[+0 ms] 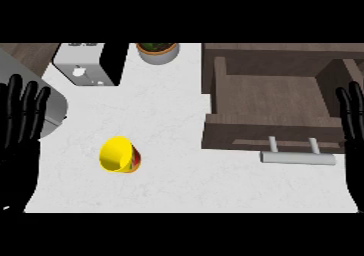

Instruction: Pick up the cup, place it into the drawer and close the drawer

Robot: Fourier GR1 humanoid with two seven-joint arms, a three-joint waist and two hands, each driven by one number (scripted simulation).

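The cup (120, 155) stands upright on the white worktop (177, 185), left of centre, its yellow mouth facing up and its red-and-green patterned side showing at the right. Nothing touches it. Both hands are up at the edges of the view with straight fingers and hold nothing: the left hand (15, 130) at the left edge, the right hand (355, 117) at the right edge.

The step in hand, as I judge it, is the pick-up, and none of the task is done yet. The left hand is the nearer one. Since the cup stands upright, a grasp around its wall from above, fingers on one side and thumb on the other, looks safer than reaching into the mouth; an upright cup may tip over if it is nudged first.

The drawer (270, 97) stands pulled open at the right, its brown wooden inside bare, with a grey bar handle (297, 158) on the front toward the robot. The carry goes rightward over the drawer's front wall, so the cup needs lifting above that wall.

Farther back stand a white appliance (89, 64) and a potted plant (158, 51), both well apart from the route. A grey curved shape (56, 116), partly hidden by the left hand, sits at the left edge.
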